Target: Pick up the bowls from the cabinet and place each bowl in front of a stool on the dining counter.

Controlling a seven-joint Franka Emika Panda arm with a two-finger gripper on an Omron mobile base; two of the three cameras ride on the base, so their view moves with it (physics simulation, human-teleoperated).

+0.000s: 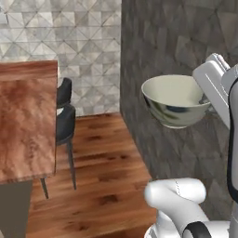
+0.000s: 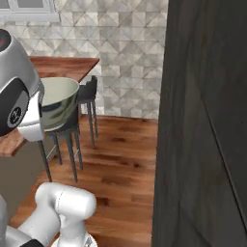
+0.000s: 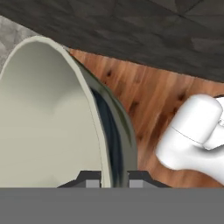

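A bowl (image 1: 173, 98), pale cream inside and dark green-blue outside, hangs in the air over the wooden floor. My gripper (image 1: 205, 100) is shut on its right rim. In the hand view the two fingertips pinch the rim of the bowl (image 3: 48, 118) from inside and outside, with the gripper (image 3: 114, 178) at the bottom. The reddish-brown dining counter (image 1: 25, 121) lies to the left, apart from the bowl. Two black stools (image 1: 65, 122) stand at its right edge. In the right base view the bowl (image 2: 58, 99) is held in front of the counter (image 2: 65, 66) and the stools (image 2: 89, 92). The cabinet is out of view.
A tall dark grey wall (image 1: 176, 46) rises close behind the bowl and takes the right side of the right base view (image 2: 207, 125). A patterned tile wall (image 1: 88, 42) stands behind the counter. Wooden floor (image 1: 102, 176) lies open between counter and dark wall.
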